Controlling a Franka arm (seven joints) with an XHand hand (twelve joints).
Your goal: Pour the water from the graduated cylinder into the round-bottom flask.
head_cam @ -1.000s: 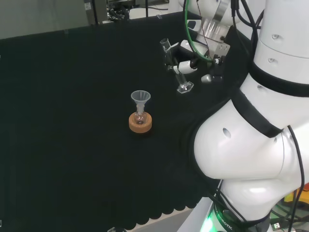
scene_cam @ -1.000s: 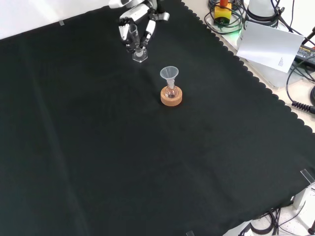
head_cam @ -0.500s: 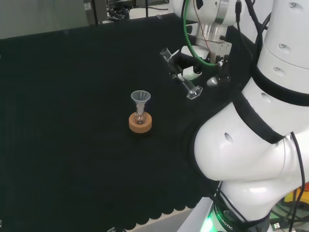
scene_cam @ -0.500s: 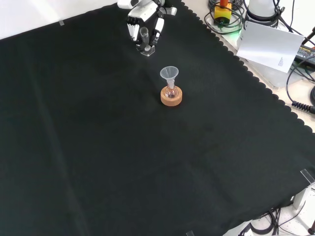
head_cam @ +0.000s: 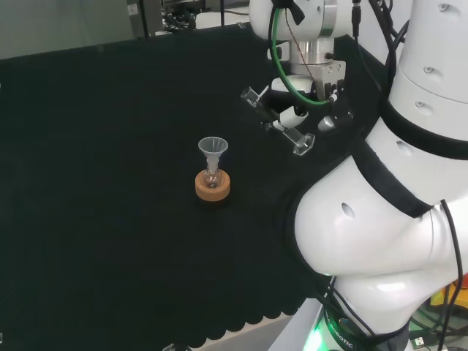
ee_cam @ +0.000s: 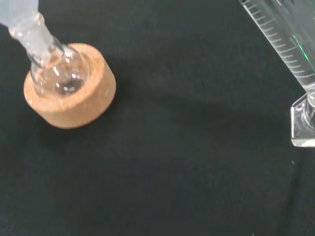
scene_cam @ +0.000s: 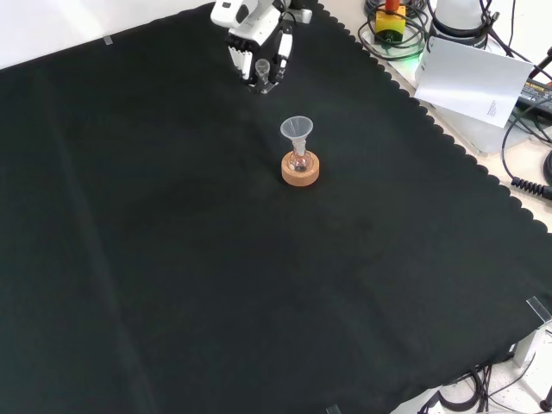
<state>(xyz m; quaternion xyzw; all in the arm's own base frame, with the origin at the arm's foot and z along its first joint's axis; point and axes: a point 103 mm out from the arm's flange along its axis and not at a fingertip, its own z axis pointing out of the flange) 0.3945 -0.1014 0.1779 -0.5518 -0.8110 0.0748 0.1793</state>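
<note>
Since a second ago your hand has lowered the graduated cylinder a little and tipped it: it was held more upright then, now it's slanted in the head view, mouth up-left toward the flask, base down-right. Fingers are curled round the cylinder. Round-bottom flask hasn't moved; it sits in its cork ring mid-cloth with a clear funnel in its neck, well apart from the cylinder. Black cloth has a scalloped edge; beyond it, cables and a white sheet.
</note>
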